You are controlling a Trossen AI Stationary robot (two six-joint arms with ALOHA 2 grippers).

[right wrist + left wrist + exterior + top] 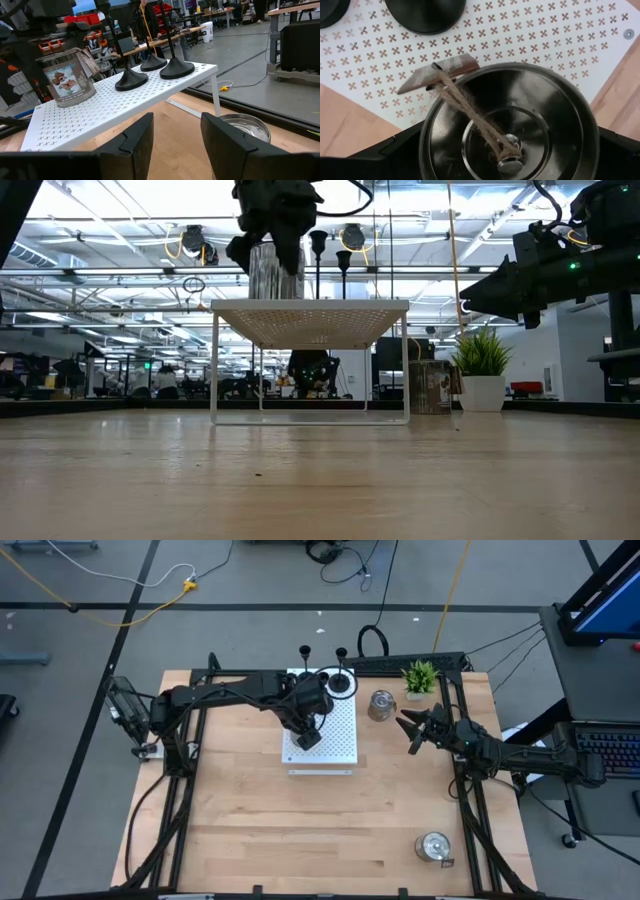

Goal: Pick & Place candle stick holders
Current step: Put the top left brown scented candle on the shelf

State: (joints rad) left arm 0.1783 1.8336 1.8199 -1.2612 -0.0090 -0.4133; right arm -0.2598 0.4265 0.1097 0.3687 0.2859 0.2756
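Note:
My left gripper (pixel 308 730) is over the white perforated board (pixel 338 745), open around a squat silver-glass holder (pixel 520 125) with a twine-tied tag (pixel 437 75). This holder also shows in the low view (pixel 272 272) and the right wrist view (pixel 67 80). Three black holders (pixel 152 62) stand by their round bases at the board's far edge. A second silver holder (pixel 381 705) stands on the table right of the board. A third (pixel 433 847) stands at the near right. My right gripper (pixel 177 145) is open and empty, in the air right of the board. My left gripper is open around the silver holder's round outer wall (pixel 426 145), one finger on each side, coming from above and pointing down. The holder is upright. In the right wrist view its bottom (pixel 70 102) appears to rest on the board's top.
A small green potted plant (pixel 420 677) stands at the far right, behind the second silver holder. The board stands on thin legs (pixel 214 370) above the table. Bare wood lies across the table's near half (pixel 300 830).

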